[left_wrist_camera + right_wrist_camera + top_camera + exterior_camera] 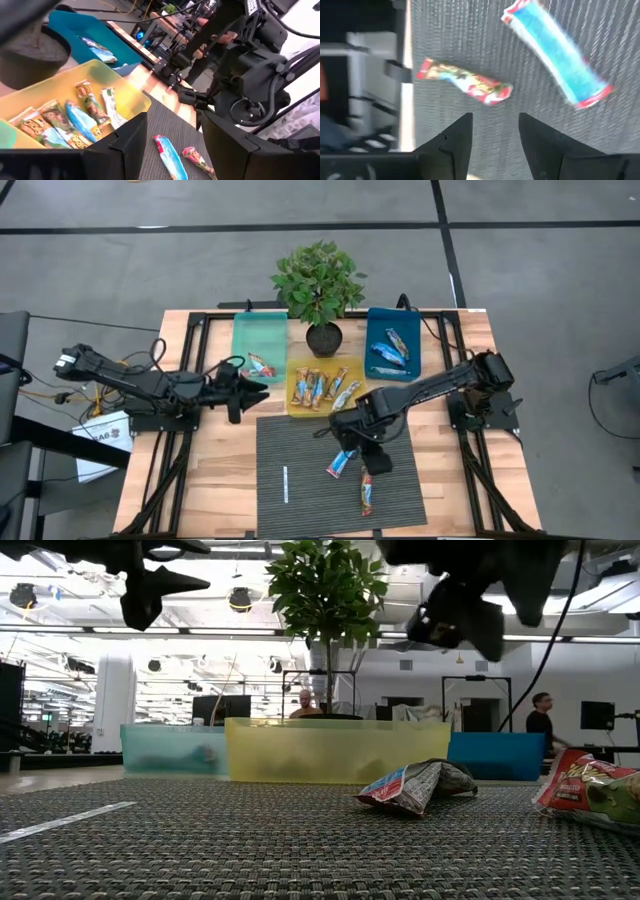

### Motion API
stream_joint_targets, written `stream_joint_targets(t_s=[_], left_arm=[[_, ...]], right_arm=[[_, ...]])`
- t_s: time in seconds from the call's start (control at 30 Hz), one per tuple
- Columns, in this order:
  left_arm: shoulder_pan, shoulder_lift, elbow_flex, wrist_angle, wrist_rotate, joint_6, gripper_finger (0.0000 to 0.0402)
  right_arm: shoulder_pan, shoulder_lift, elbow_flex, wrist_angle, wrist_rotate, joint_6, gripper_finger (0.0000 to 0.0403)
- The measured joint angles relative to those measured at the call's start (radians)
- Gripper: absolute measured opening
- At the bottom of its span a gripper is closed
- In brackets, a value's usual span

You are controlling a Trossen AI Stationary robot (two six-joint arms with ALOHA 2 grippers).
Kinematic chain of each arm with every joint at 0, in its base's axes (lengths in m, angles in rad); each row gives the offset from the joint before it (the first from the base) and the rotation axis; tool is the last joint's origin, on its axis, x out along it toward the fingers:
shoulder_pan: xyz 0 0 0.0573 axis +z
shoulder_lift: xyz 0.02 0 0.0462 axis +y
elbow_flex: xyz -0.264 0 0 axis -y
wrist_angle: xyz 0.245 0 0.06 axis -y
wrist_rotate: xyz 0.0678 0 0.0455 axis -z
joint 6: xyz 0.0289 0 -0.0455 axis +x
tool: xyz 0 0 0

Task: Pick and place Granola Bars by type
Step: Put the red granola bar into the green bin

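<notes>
Two granola bars lie flat on the dark ribbed mat: a blue one and a red multicoloured one. My right gripper hangs open above the mat close to both, pointing steeply down, with nothing between its fingers. My left gripper stands open and about level at the mat's far left corner, beside the green bin, and it too holds nothing. In the low view both grippers hang well above the mat.
The green bin holds two reddish bars. The yellow bin holds several multicoloured bars, and the blue bin holds blue ones. A potted plant stands behind the bins. A thin white stick lies on the mat's left part. People show in the room beyond.
</notes>
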Motion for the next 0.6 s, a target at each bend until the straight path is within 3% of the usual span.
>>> stream_joint_targets(t_s=[0.27,0.6], left_arm=[[-0.036,0.05,0.018,0.03,-0.048,-0.101,0.0181],[-0.041,0.075,0.047,0.028,-0.047,-0.181,0.0181]], right_arm=[[0.012,0.0,0.0,0.02,0.184,-0.209,0.015],[0.016,0.0,-0.025,0.181,0.221,-0.284,0.015]])
